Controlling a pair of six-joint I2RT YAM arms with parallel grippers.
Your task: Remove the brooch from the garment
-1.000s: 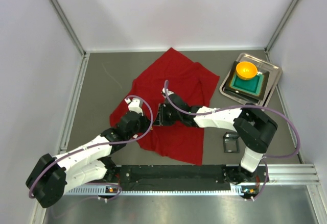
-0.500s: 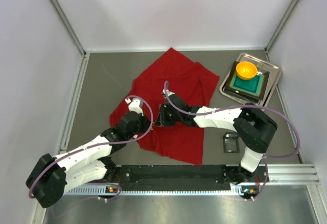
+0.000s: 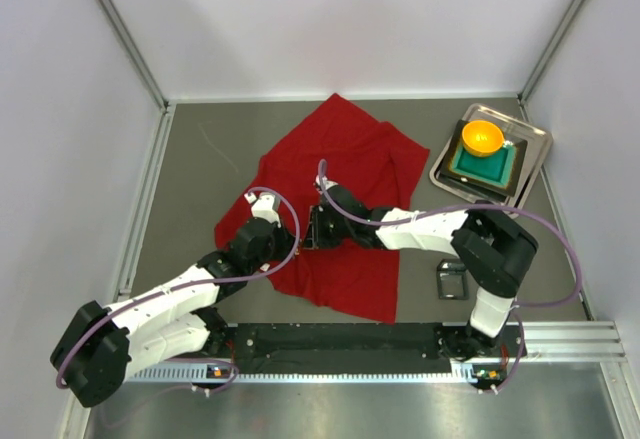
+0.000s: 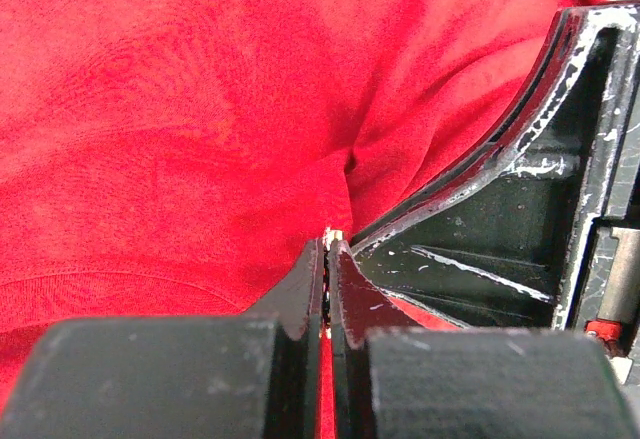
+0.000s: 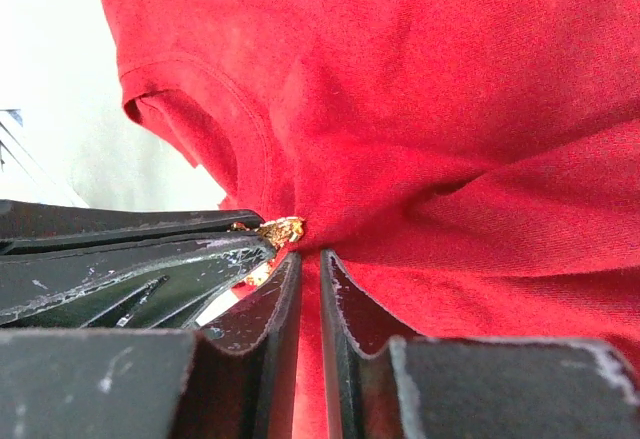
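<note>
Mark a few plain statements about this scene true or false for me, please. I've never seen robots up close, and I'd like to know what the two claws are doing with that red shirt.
1. The left gripper and the right gripper meet at one spot on the garment. True.
2. The left gripper is wide open. False: it is shut, with a small pale bit at its tip.
3. The orange bowl sits on the garment. False: it sits in the tray at the far right, off the cloth.
4. The right gripper has red cloth pinched in it. True.
5. The brooch lies right where the two grippers meet. True.
</note>
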